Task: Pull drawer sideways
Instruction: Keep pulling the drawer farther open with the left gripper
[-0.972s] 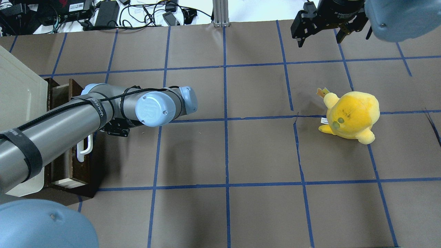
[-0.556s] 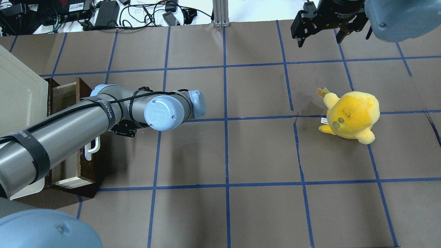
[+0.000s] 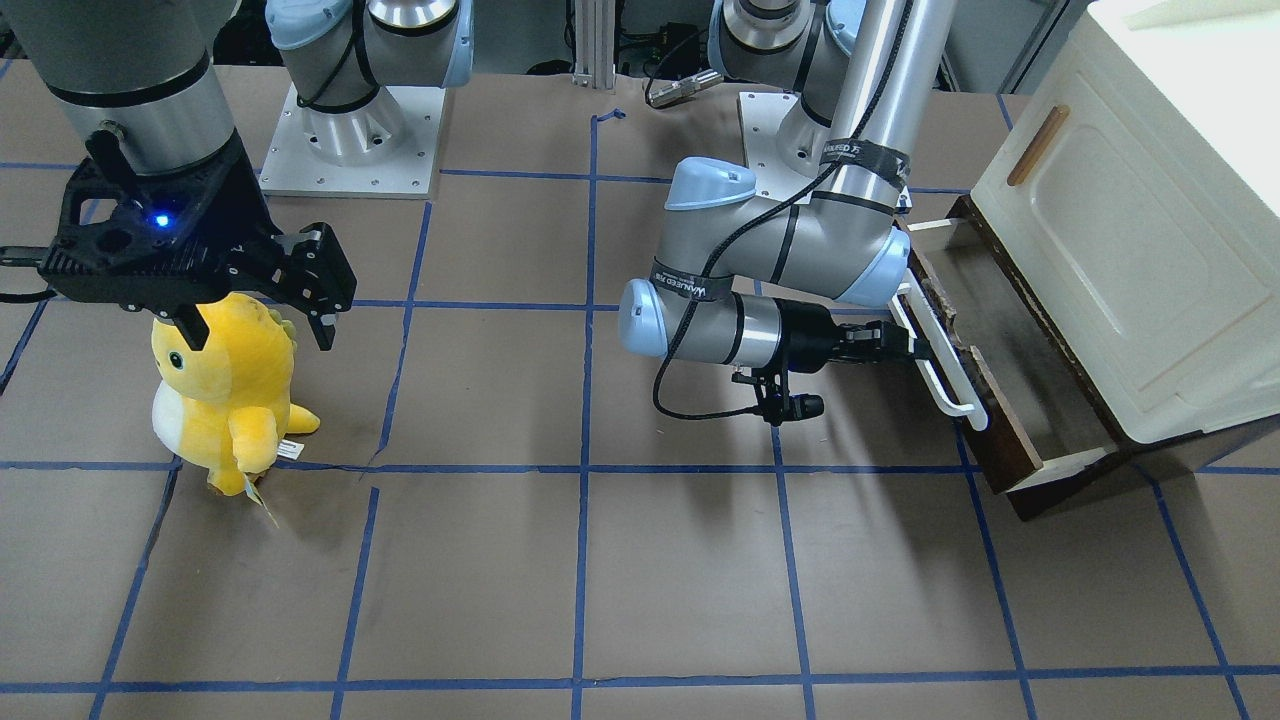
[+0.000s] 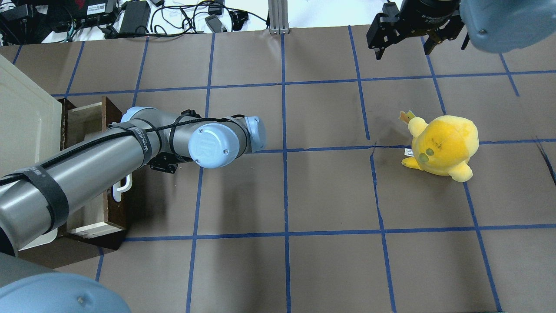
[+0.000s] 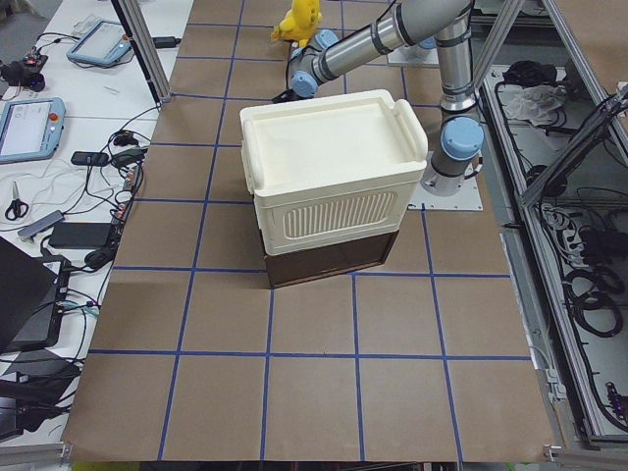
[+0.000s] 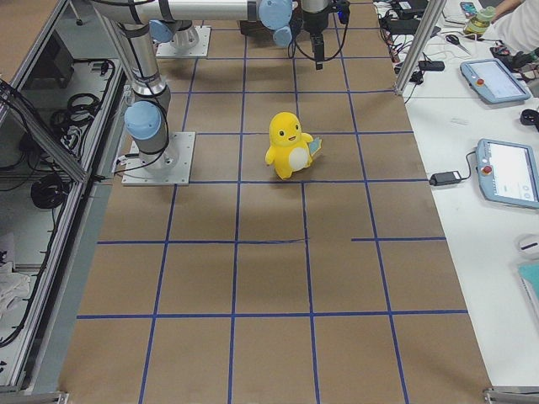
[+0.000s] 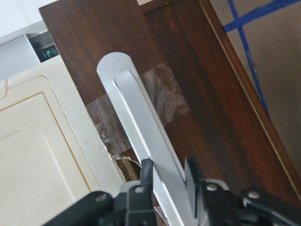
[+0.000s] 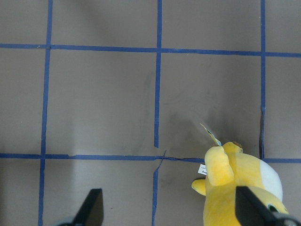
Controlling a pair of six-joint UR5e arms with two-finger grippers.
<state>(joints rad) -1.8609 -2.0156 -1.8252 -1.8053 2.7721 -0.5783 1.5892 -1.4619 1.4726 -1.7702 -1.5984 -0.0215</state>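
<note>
The drawer (image 3: 990,405) has a dark brown front, a long white bar handle (image 3: 940,365) and a pale wood inside (image 3: 1010,330). It stands partly pulled out from under the cream-white cabinet (image 3: 1130,230). My left gripper (image 3: 915,345) is shut on the handle near its middle. In the left wrist view its two fingers clamp the white bar (image 7: 150,136), gripper (image 7: 169,176). In the overhead view the drawer (image 4: 117,208) shows at the left, and my left arm hides the gripper. My right gripper (image 4: 402,43) is open and empty, held high at the far right.
A yellow plush toy (image 4: 443,145) stands on the right half of the table, also below my right gripper in its wrist view (image 8: 235,188). Cables and power supplies (image 4: 134,17) lie beyond the table's far edge. Brown paper with blue tape lines covers the table.
The drawer has slid further out of the cabinet, toward the table's middle. My left arm has moved the same way with the handle in its grip. The right arm has not moved.
</note>
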